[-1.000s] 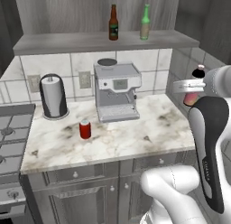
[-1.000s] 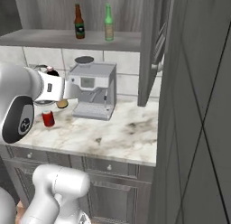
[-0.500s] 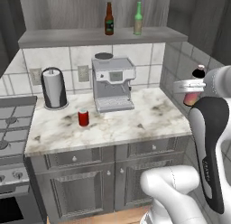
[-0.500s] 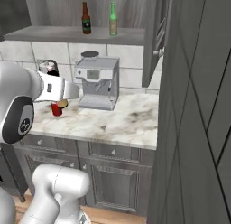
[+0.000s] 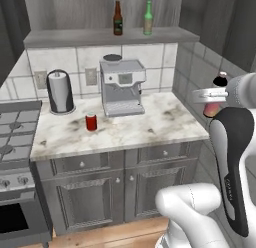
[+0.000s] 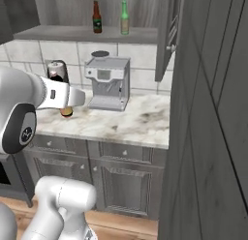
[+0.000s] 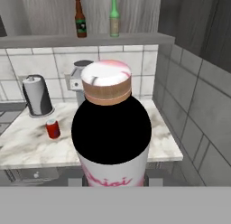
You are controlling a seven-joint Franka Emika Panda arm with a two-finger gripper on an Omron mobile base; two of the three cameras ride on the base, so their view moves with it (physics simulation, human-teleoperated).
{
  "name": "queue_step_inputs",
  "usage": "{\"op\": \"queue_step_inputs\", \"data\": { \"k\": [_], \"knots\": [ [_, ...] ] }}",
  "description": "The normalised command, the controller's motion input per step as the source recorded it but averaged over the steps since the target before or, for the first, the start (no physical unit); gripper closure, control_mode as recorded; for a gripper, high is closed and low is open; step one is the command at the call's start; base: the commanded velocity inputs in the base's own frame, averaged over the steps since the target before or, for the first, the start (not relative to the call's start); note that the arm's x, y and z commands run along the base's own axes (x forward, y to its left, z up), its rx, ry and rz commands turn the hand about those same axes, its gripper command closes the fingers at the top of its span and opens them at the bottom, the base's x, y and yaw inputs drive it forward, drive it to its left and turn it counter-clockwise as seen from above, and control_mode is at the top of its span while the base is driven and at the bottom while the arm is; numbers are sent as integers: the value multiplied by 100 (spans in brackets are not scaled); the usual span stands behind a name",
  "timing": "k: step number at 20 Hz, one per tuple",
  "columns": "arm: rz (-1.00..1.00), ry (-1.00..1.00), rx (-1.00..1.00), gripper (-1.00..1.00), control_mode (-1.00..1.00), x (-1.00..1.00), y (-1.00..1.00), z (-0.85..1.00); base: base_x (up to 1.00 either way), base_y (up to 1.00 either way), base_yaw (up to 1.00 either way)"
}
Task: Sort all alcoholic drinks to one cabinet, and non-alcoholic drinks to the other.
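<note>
A: What's the biggest thing here?

B: The grey wood-grain wall cabinet (image 5: 105, 38), its shelf floor running across the top at twelve o'clock. Under it is the white marbled surface (image 5: 150, 127).

A: And on that surface?

B: A silver coffee machine (image 5: 121, 87) near the middle, and at its nine o'clock a dark cylindrical paper-towel holder (image 5: 60, 91). The short red soda can with a silver top (image 5: 91, 121) stands apart from both, at about seven o'clock from the machine.

A: The beer?

B: Both bottles stand upright on the cabinet shelf, near each other but not touching: the dark brown long-necked bottle with a dark label (image 5: 118, 19), and at its three o'clock the green long-necked bottle with a tan label (image 5: 148, 18).

A: What about the gripper?

B: The gripper (image 5: 214, 99) sits at three o'clock in the left base view, off the edge of the surface, closed around the small black bottle with a pinkish-white cap (image 7: 111, 133). In the hand view that bottle looms at centre, held in the air.
</note>
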Motion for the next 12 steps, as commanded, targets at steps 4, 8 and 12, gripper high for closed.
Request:
{"op": "queue_step_inputs", "data": {
  "k": [4,8,12],
  "knots": [
    [0,0,0,100,100,0,0,0,-33,24,-3],
    [0,0,0,100,100,0,0,0,-27,34,-2],
    [0,0,0,100,100,0,0,0,-25,40,-2]
  ]
}}
